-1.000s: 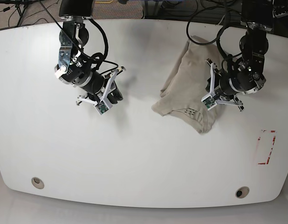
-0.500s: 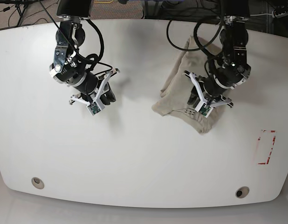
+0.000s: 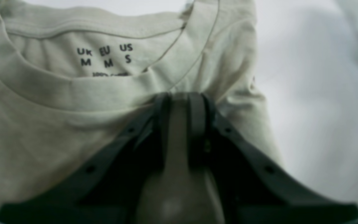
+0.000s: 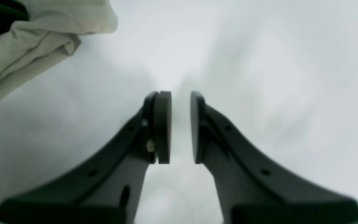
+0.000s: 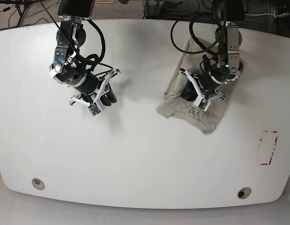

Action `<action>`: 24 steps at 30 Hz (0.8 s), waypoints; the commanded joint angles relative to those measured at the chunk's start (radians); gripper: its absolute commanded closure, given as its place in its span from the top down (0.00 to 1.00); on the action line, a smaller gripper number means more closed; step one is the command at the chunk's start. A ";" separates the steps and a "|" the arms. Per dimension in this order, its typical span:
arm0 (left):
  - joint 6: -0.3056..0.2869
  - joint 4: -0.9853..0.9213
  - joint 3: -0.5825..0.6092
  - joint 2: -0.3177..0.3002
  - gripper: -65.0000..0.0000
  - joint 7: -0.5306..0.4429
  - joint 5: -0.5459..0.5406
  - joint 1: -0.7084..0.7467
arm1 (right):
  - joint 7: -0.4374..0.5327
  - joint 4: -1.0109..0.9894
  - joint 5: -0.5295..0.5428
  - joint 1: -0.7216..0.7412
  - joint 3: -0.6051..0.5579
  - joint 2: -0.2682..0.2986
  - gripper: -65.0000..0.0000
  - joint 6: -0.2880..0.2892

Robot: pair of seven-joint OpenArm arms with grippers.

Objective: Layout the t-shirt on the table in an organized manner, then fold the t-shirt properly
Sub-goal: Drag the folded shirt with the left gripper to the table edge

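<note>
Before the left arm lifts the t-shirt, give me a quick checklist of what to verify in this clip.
1. Left gripper closed on t-shirt fabric just below the collar: not ok, shut but only pressing on it.
2. Right gripper empty, over bare table: ok.
3. T-shirt laid flat: not ok, folded into a rough rectangle.
4. Right gripper near the cloth: not ok, well apart in the base view.
5. Single layer pinched: cannot tell.

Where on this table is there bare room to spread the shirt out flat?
The table is bare across its middle and front, between the right gripper and the folded t-shirt, down to the two grommet holes. It is crowded right of centre toward the back, where the left gripper sits on the shirt.
</note>
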 commanded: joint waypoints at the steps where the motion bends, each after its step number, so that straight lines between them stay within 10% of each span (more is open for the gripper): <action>1: 0.026 -0.016 -0.063 -0.064 0.15 0.062 0.052 0.016 | 0.022 0.023 0.017 0.014 0.038 0.007 0.17 -0.002; 24: -0.133 -0.251 -0.278 -0.418 0.15 0.056 0.052 -0.005 | 0.022 0.115 0.018 -0.048 0.078 0.028 0.17 -0.002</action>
